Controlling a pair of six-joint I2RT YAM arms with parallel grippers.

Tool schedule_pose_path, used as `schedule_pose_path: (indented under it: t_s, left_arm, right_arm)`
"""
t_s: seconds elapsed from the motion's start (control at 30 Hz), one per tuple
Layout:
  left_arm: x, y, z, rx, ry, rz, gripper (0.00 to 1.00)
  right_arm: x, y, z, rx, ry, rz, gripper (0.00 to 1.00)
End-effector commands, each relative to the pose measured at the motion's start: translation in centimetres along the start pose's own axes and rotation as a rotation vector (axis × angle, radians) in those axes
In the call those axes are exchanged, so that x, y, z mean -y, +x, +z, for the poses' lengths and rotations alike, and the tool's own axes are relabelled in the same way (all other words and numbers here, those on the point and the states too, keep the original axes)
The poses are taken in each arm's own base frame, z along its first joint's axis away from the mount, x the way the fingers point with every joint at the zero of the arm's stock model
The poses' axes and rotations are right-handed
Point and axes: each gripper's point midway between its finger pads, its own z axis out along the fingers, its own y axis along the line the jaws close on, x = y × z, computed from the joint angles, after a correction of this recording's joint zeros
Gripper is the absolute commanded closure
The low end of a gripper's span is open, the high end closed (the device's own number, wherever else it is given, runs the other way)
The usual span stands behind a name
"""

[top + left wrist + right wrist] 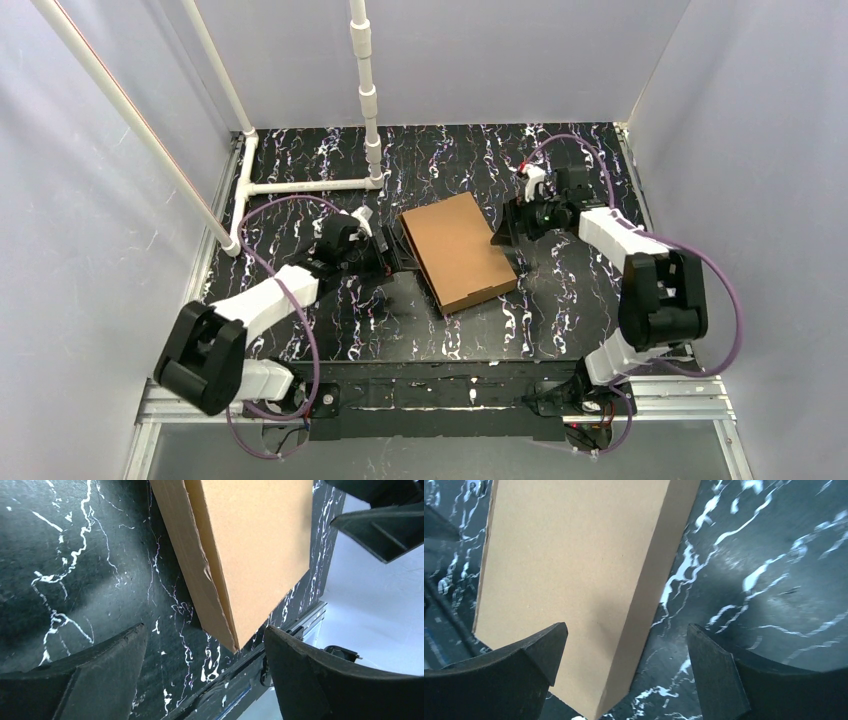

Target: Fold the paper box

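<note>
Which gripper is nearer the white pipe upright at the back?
Left. The left gripper sits at the paper box's left edge, just nearer the bases than the white pipe upright. The right gripper is across the box, at its right edge.

A lab robot cell is showing here: plain white walls (500, 60) are enclosing a black marbled counter (560, 290), white pipe framing (368, 100) standing behind.

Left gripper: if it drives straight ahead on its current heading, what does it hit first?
The paper box. Its long side wall lies straight ahead of the left gripper, whose jaws are open, and contact would probably come near one corner. How far off it is, the wrist view doesn't show.
</note>
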Motion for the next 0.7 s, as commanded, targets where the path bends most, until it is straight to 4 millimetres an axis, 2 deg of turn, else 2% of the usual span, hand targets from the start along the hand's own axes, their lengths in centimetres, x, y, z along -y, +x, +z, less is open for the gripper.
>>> schedule_pose_path:
  t_s: [0.0,0.23,0.33,0.4,0.47,0.5,0.57,0.67]
  left_arm:
    - [2.8,-1.3,1.9,-0.009,0.081,0.006,0.15]
    - [1.7,-2.3,6.0,-0.046,0.006,-0.042,0.15]
    - [1.5,-3.1,6.7,-0.027,-0.017,-0.043,0.17]
    - [0.6,-4.0,6.6,-0.003,-0.067,-0.046,0.17]
    - [-0.5,-6.0,5.9,0.035,-0.163,-0.039,0.17]
    - [-1.3,-6.9,5.4,0.047,-0.209,-0.043,0.2]
    - [-2.2,-9.0,4.6,0.076,-0.258,-0.057,0.32]
    - [-2.4,-11.2,4.1,0.078,-0.267,-0.059,0.41]
  right_arm:
    - [-1.6,0.4,1.5,0.01,-0.146,0.098,0.02]
    - [-0.7,2.0,3.0,-0.03,-0.149,0.142,0.04]
    - [-0.8,2.1,3.2,-0.032,-0.167,0.151,0.06]
    - [-0.7,2.1,3.3,-0.031,-0.162,0.15,0.06]
    - [-0.5,2.0,3.3,-0.029,-0.15,0.146,0.06]
    - [-0.3,1.8,3.3,-0.028,-0.142,0.144,0.07]
    - [0.5,1.3,3.4,-0.03,-0.104,0.132,0.08]
    - [1.7,0.3,3.7,-0.036,-0.063,0.111,0.1]
